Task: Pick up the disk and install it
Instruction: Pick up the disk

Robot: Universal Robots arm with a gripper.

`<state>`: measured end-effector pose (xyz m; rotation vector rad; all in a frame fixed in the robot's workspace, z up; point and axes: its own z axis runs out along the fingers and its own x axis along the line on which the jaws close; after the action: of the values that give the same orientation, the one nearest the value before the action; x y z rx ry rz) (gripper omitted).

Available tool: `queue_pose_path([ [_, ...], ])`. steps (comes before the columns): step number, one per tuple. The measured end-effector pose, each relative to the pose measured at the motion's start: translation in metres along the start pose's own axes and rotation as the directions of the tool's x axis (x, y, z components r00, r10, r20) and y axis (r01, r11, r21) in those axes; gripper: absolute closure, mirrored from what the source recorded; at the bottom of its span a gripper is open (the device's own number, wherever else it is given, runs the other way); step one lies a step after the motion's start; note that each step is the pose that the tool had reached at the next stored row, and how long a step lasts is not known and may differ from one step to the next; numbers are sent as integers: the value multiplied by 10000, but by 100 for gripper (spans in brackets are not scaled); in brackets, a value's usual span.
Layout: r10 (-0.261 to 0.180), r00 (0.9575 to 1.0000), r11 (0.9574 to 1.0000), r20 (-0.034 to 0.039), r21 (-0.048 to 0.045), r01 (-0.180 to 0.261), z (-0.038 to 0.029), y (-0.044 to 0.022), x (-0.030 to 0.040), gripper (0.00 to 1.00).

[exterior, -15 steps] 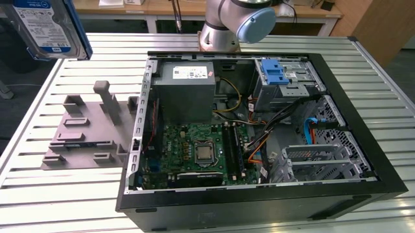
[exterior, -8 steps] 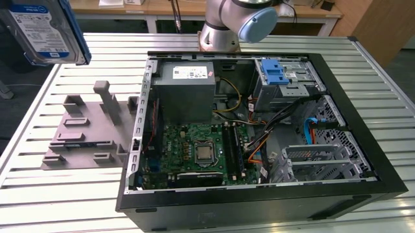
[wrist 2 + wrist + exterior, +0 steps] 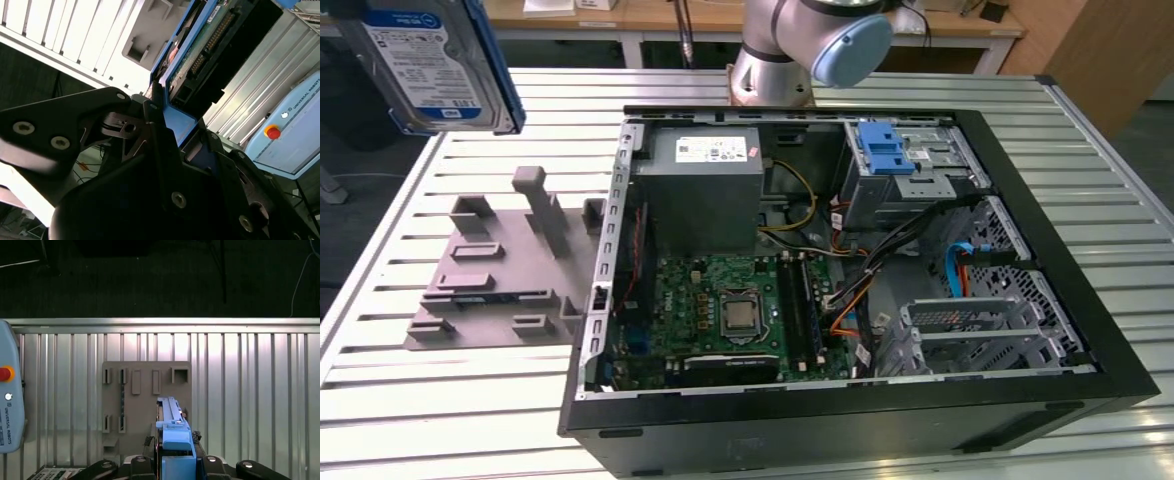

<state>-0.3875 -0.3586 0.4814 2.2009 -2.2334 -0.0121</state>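
The disk (image 3: 434, 65), a silver drive with a white-and-blue label in a blue carrier, hangs high in the air at the exterior view's left, above the table edge and left of the open computer case (image 3: 854, 415). In the second wrist view my gripper (image 3: 177, 125) is shut on the blue carrier, with the disk (image 3: 210, 35) sticking out beyond the black fingers (image 3: 155, 107). The first wrist view shows the disk (image 3: 172, 420) edge-on in the gripper (image 3: 172, 440), over the grey fixture plate (image 3: 145, 400).
A grey fixture plate (image 3: 494, 270) with upright posts lies on the slatted metal table (image 3: 440, 400) left of the case. Inside the case sit a grey power supply (image 3: 700, 185), a green motherboard (image 3: 720, 310), cables and a blue drive bay clip (image 3: 887, 150). A teach pendant (image 3: 7, 405) lies on the table.
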Motion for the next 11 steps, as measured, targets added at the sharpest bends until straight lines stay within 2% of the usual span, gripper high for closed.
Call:
queue_pose_path([
  [11,0,10000,10000,0,0,0,-1,-116,-2,64],
])
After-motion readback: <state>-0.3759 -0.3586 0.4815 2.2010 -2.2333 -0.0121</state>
